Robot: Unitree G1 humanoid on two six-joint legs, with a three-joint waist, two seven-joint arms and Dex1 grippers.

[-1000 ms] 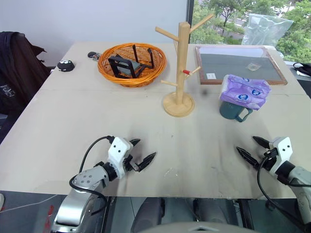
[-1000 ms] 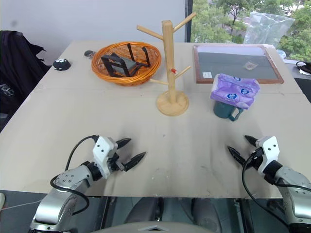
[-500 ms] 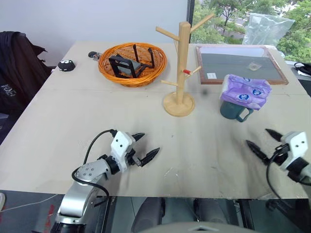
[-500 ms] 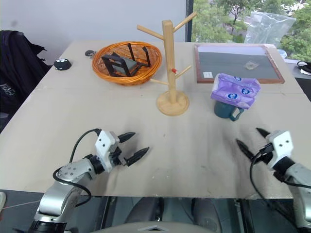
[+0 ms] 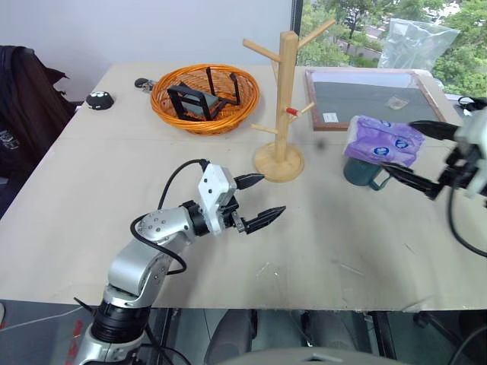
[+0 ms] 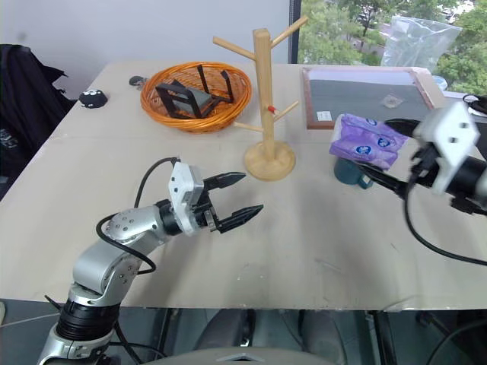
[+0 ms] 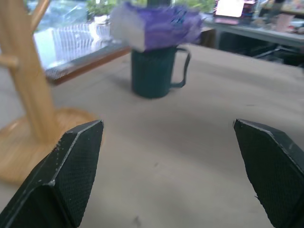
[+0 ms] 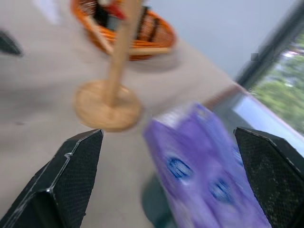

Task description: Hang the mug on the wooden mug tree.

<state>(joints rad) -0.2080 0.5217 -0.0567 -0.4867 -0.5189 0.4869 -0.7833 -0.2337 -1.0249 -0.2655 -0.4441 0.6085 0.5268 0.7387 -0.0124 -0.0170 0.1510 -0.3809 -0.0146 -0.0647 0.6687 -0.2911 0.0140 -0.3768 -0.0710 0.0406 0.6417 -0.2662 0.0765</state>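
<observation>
The dark teal mug [image 5: 364,173] stands on the table right of the wooden mug tree [image 5: 286,91], handle toward the right. A purple tissue pack [image 5: 383,144] lies on top of it and hides its mouth. My right gripper [image 5: 396,147] hovers open just right of the pack and mug. In the right wrist view the pack [image 8: 209,161] lies ahead between the fingers, untouched. My left gripper [image 5: 272,194] is open and empty above the table, in front of the tree's round base [image 5: 279,163]. The left wrist view looks at the mug [image 7: 154,71] across bare table.
An orange wicker basket [image 5: 163,103] holding a dark stand sits behind and left of the tree. A wood-framed board [image 5: 373,99] lies at the back right, with a clear plastic bag [image 5: 415,46] behind it. A small black object [image 5: 98,99] rests at the far left.
Both arms have lifted off the near table edge. The left gripper rose and moved toward the tree base. The right gripper rose to the level of the tissue pack and mug.
</observation>
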